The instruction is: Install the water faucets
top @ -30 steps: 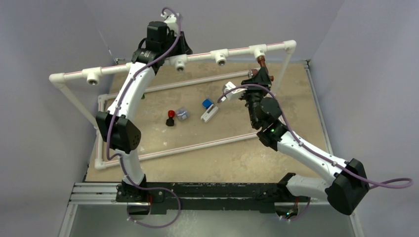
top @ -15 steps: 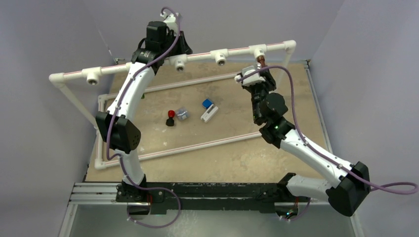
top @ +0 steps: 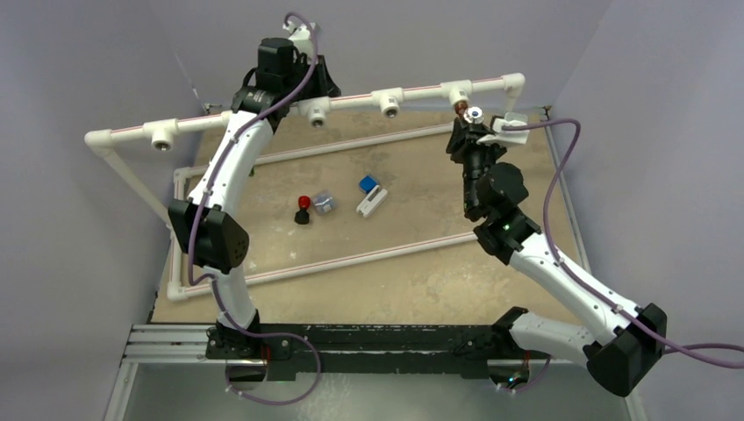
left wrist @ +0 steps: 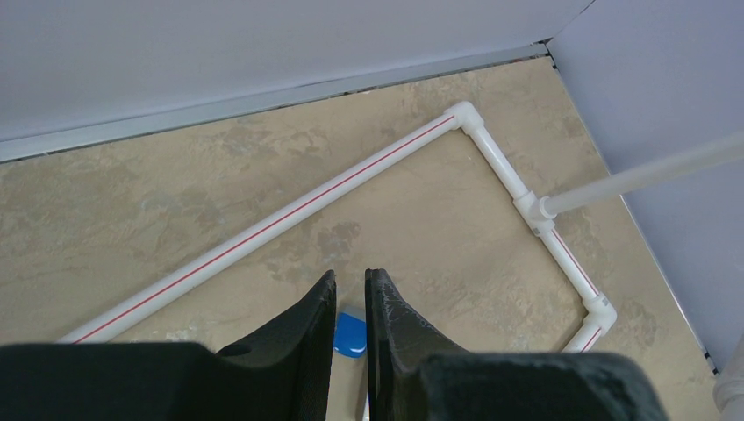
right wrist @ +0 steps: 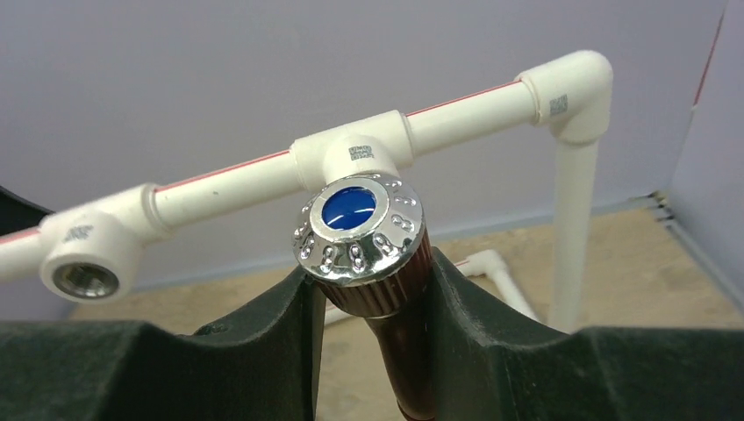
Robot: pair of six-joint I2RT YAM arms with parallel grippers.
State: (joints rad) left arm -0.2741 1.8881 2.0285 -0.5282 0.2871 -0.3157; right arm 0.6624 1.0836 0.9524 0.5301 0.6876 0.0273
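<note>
The right end effector (right wrist: pixel 373 274) grasps the reddish-brown plastic faucet (right wrist: pixel 360 230) with a chrome, blue-centred cap, just beside the white pipe tee fitting (right wrist: pixel 351 153) (its spout is cut off); the left end effector (left wrist: pixel 350 282) is clenched.

White arms (top: pixel 230 162), black joints (top: pixel 219 241), purple cables (top: pixel 711 348).

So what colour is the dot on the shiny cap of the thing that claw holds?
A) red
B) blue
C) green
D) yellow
B: the right wrist view shows a blue dot in the shiny cap atop the reddish-brown faucet that the right claw grips.
</note>
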